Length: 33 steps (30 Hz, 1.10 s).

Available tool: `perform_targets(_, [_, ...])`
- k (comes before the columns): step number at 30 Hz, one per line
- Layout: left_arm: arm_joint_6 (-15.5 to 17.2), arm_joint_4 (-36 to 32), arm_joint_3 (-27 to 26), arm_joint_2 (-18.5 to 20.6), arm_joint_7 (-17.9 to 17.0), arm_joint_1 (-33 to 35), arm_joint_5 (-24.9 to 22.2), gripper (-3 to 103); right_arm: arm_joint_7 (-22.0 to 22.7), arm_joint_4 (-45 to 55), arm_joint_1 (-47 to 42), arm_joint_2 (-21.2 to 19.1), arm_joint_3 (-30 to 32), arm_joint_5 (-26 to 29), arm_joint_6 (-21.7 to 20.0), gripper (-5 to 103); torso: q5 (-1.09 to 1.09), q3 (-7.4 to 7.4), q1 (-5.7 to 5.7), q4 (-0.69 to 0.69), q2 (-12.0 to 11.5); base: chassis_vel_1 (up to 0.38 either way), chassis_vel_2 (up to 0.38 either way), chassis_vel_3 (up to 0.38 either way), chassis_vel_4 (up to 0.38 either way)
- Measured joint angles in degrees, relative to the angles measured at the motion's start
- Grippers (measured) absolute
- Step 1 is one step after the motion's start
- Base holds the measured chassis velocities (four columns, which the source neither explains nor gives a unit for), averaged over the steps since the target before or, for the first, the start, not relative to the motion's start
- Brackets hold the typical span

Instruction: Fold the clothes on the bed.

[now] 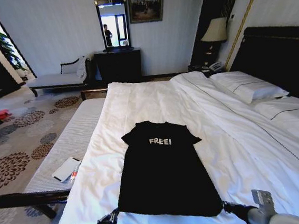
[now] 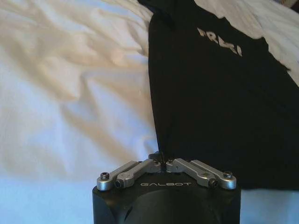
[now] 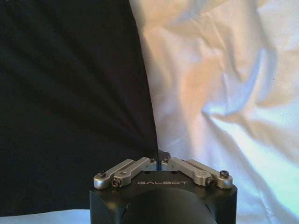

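Note:
The clothes [image 1: 163, 169], a black T-shirt with white "FREE!" lettering, lie flat on the white bed [image 1: 153, 98] with the hem toward me. My left gripper [image 1: 113, 216] is at the hem's left corner. In the left wrist view the left gripper [image 2: 161, 160] is shut, pinching the edge of the black fabric [image 2: 224, 102]. My right gripper [image 1: 226, 206] is at the hem's right corner. The right wrist view has that gripper [image 3: 159, 158] shut on the shirt [image 3: 70, 93], with creases fanning out from the pinch.
A grey bench [image 1: 73, 146] runs along the bed's left side with a white card [image 1: 66, 169] on it. Pillows [image 1: 248, 86] and the dark headboard [image 1: 282, 57] are at the right. White duvet surrounds the shirt on all sides.

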Motion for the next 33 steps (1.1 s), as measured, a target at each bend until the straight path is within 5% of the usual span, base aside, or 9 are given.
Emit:
perform_targets(14, [-1.32, 0.76, 0.12, -0.6, -0.12, 1.12, 1.77, 0, -0.39, -0.19, -0.11, 1.31, -1.63, -2.2, 0.15, -3, -0.01, 0.0, 0.0, -0.01, 0.0, 0.0, 0.0, 0.0, 0.0])
perform_targets(17, [-1.19, 0.95, 0.13, -1.02, -0.76, 0.69, 1.8, -1, -0.45, -0.17, -0.18, 1.63, -1.73, -2.97, 0.13, 7, 0.0, 0.0, 0.0, -0.03, 0.0, 0.0, 0.0, 0.0, 0.0])
perform_targets(25, [-1.37, 0.98, 0.07, -3.62, -3.41, -2.05, 3.63, 31, -2.22, 1.7, -0.89, 2.58, 0.47, -7.63, 0.13, 34, 0.0, 0.0, 0.0, -0.01, 0.0, 0.0, 0.0, 0.0, 0.0])
perform_targets(26, [-1.58, 0.44, 0.02, -4.35, -4.13, -2.86, 4.36, 36, -3.54, 2.37, -0.89, 2.73, 2.24, -9.22, 0.15, 45, -0.01, 0.0, 0.0, -0.01, 0.0, 0.0, 0.0, 0.0, 0.0])
perform_targets(28, [-1.75, 0.14, 0.01, -4.68, -4.42, -3.19, 4.81, 42, -4.2, 2.71, -0.8, 2.73, 3.28, -9.54, 0.32, 45, -0.01, 0.0, 0.0, -0.02, 0.0, 0.0, 0.0, 0.0, 0.0])
perform_targets(33, [-3.9, -0.48, 0.25, -6.76, -5.05, -6.33, 11.95, 58, -7.73, 1.93, 3.35, 1.84, 8.35, -6.61, 4.41, 67, -0.01, 0.0, -0.01, 0.01, 0.01, 0.0, 0.0, 0.0, 0.0])
